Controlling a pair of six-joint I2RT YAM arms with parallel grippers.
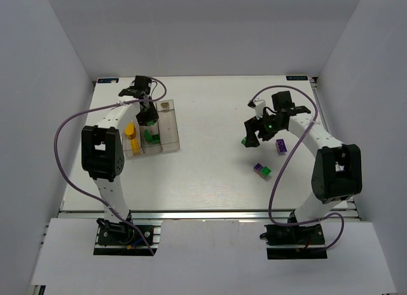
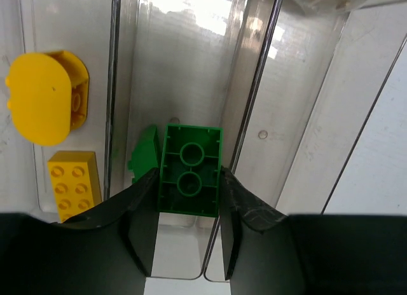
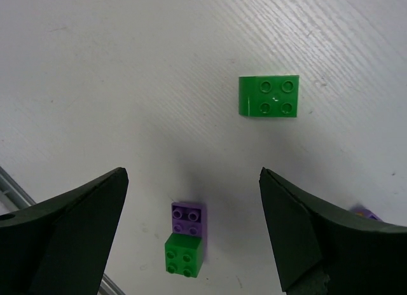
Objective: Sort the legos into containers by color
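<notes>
My left gripper (image 1: 150, 120) hangs over the middle bin of the clear three-bin tray (image 1: 169, 128). In the left wrist view its fingers (image 2: 189, 196) are shut on a green brick (image 2: 189, 171), underside up, over the middle bin (image 2: 191, 66). A second green brick (image 2: 145, 156) lies there. Two yellow pieces (image 2: 44, 98) (image 2: 74, 182) lie in the left bin. My right gripper (image 1: 256, 135) (image 3: 194, 180) is open above the table. A joined purple-and-green brick (image 3: 187, 238) lies under the jaws, and a green brick (image 3: 268, 96) lies beyond.
In the top view a green brick (image 1: 244, 140), a purple brick (image 1: 280, 146) and a purple-and-green brick (image 1: 262, 170) lie on the white table near the right arm. The tray's right bin (image 2: 299, 117) holds no bricks. White walls enclose the table.
</notes>
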